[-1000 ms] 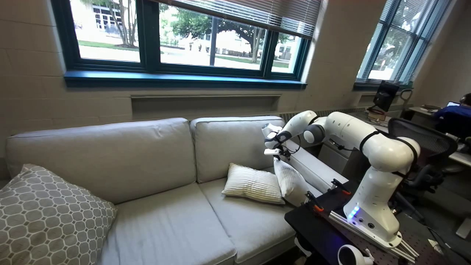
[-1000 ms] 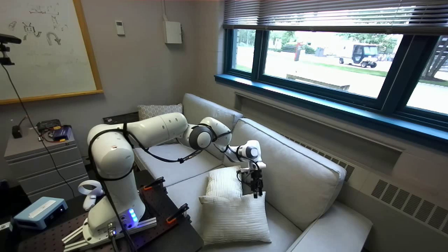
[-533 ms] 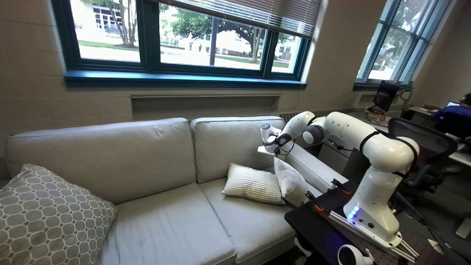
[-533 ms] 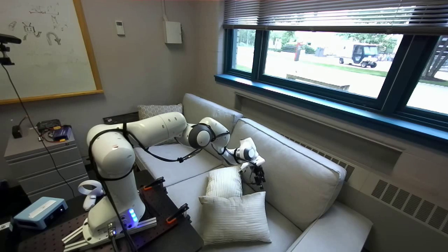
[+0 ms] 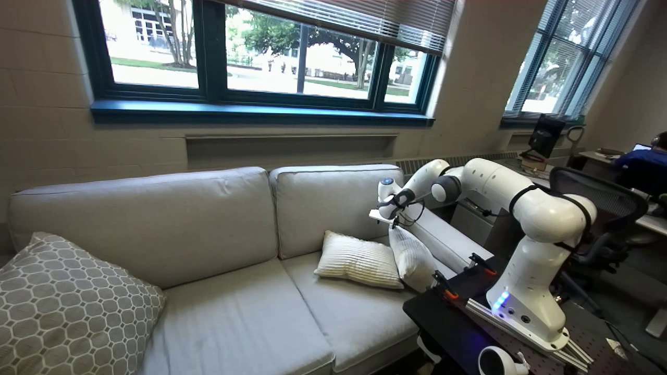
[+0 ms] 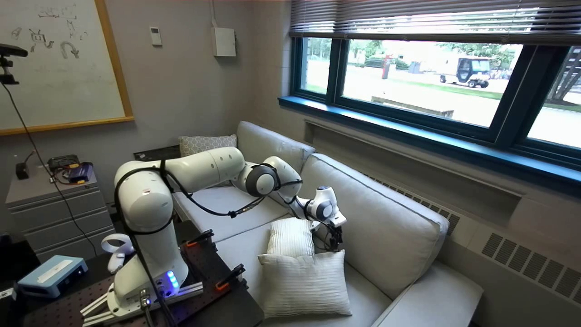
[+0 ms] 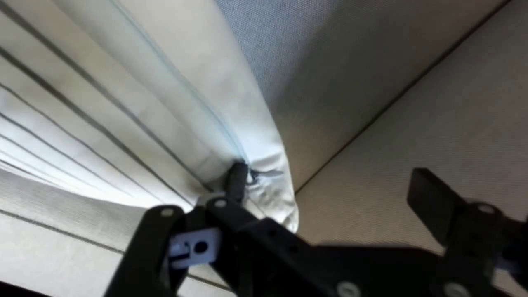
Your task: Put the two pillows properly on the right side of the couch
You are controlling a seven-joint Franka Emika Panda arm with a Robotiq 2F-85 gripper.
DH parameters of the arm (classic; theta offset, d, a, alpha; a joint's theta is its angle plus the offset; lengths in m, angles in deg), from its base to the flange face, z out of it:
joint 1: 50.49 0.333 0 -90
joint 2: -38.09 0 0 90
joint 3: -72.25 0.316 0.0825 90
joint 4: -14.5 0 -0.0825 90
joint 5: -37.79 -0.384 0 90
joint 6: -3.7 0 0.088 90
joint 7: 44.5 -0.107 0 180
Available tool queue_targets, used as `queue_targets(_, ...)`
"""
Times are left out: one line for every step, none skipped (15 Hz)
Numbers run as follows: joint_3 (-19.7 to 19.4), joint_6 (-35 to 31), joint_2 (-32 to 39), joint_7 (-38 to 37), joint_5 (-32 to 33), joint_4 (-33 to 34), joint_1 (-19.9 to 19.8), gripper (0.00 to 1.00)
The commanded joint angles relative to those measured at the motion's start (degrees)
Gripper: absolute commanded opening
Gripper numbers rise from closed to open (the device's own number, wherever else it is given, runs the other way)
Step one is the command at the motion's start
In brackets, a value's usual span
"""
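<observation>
Your claw [image 7: 334, 187] holds nothing: its black fingers [image 7: 433, 206] stand wide apart. In the wrist view, 1 fingertip is at the corner of the plain off-white square pillow of ribbed fabric [image 6: 304, 286], directly below the claw; it seems to touch the cloth, but how hard it presses, I cannot tell. The opposite finger is away from this pillow, above the cream upholstered couch [image 5: 229, 323]. The pillow stands tilted on the right seat. The other off-white square pillow of ribbed fabric [image 5: 359, 260] lies more flat, lower than the claw, beside the tilted pillow and toward the middle of the couch. The large grey cushion with white lattice pattern [image 5: 78, 312] is well apart from the claw, at the far end, and is not part of your task.

I judge that the bigger part is done: the 2 pillows are already on the right side. What is left for you is to make it proper, because they sit at different angles and neither seems straight against the cream back cushion [image 5: 333, 203] near the claw.
</observation>
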State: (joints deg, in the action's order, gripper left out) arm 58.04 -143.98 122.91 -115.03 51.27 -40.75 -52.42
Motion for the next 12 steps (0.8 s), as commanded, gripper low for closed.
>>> queue_targets(0.3, 2.3, 0.0, 4.4, -3.9, 0.6, -1.7, 1.00)
queue_targets(0.2, 3.0, 0.0, 5.0, -4.6, 0.8, -1.9, 1.00)
queue_targets(0.1, 3.9, 0.0, 5.5, -5.2, 1.0, -2.0, 1.00)
queue_targets(-0.1, 4.9, -0.1, 5.8, -5.6, 1.3, -2.0, 1.00)
queue_targets(-0.5, 6.3, -0.2, 6.0, -6.0, 1.8, -1.9, 1.00)
queue_targets(-0.7, 7.2, -0.2, 5.9, -6.1, 2.4, -1.8, 1.00)
queue_targets(-0.7, 8.6, -0.3, 5.9, -6.3, 3.3, -1.8, 1.00)
queue_targets(-0.6, 9.6, -0.4, 5.8, -6.4, 4.0, -1.8, 1.00)
queue_targets(-0.6, 10.5, -0.5, 5.8, -6.5, 4.7, -1.8, 1.00)
queue_targets(-0.2, 11.4, -0.5, 5.9, -6.6, 5.7, -1.7, 1.00)
queue_targets(-0.1, 12.3, -0.5, 6.0, -6.6, 6.5, -1.6, 1.00)
queue_targets(0.0, 13.3, -0.5, 6.1, -6.5, 7.2, -1.4, 1.00)
